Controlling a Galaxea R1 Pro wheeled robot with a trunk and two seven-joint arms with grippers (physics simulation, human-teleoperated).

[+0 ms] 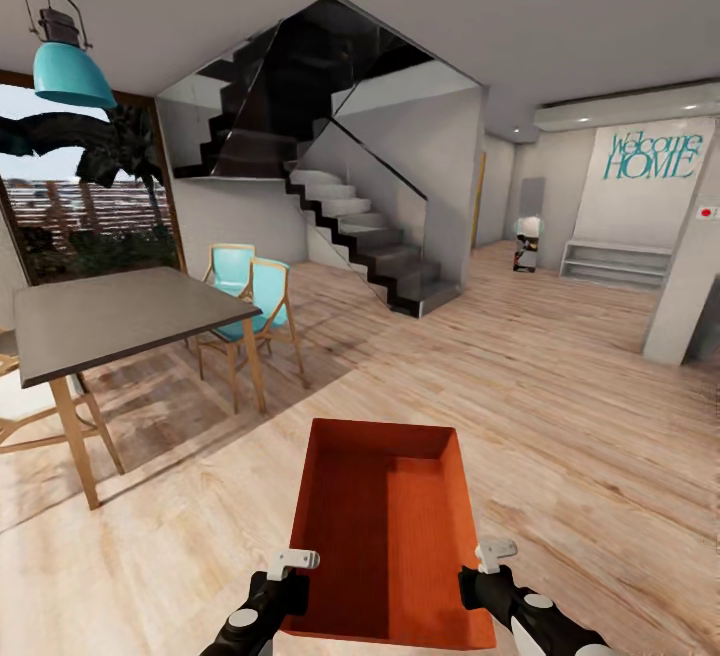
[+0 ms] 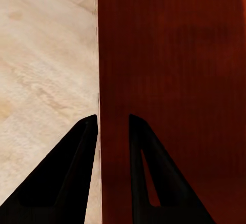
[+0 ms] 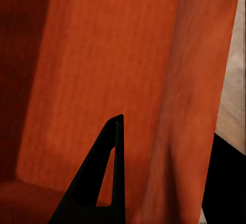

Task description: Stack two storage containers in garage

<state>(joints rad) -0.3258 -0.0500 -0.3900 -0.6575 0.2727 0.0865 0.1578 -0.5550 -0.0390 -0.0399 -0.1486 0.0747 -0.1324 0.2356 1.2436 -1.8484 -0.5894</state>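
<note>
One bin (image 1: 390, 526): orange-red, rectangular, lidless, thin-walled, empty. It is held level above the pale plank floor (image 1: 560, 406), long axis pointing away from the robot. The left fingers (image 2: 77, 172) straddle its left wall near the near corner, one inside and one outside; the right fingers (image 3: 105, 172) straddle the right wall likewise.

matt orange-red container (image 1: 390, 526), pale wood-plank floor (image 1: 560, 376) — satin
</note>
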